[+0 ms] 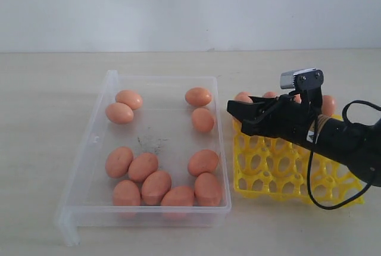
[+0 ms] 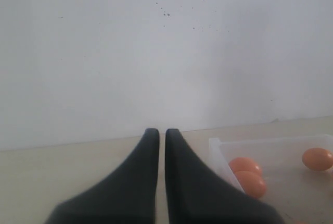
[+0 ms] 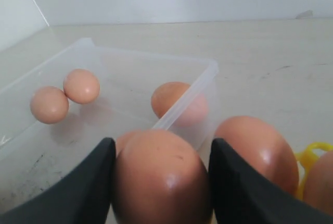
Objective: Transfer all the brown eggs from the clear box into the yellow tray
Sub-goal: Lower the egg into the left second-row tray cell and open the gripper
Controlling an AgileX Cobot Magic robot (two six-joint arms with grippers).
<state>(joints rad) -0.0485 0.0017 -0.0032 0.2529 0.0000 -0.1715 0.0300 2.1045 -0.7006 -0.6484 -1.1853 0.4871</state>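
Several brown eggs (image 1: 143, 166) lie in the clear box (image 1: 89, 166), most of them near its front. To its right stands the yellow tray (image 1: 268, 172), with a few eggs (image 1: 328, 104) along its far row. My right gripper (image 1: 236, 113) hovers over the tray's far left corner, beside the box wall. In the right wrist view it (image 3: 162, 148) is shut on a brown egg (image 3: 161, 177), with another egg (image 3: 257, 148) sitting close by. My left gripper (image 2: 162, 133) is shut on nothing, above bare table off a corner of the box (image 2: 221, 153).
The pale table runs to a white wall behind. A black cable (image 1: 315, 184) loops from the right arm over the tray's front right part. Dark specks mark the box floor (image 1: 152, 143).
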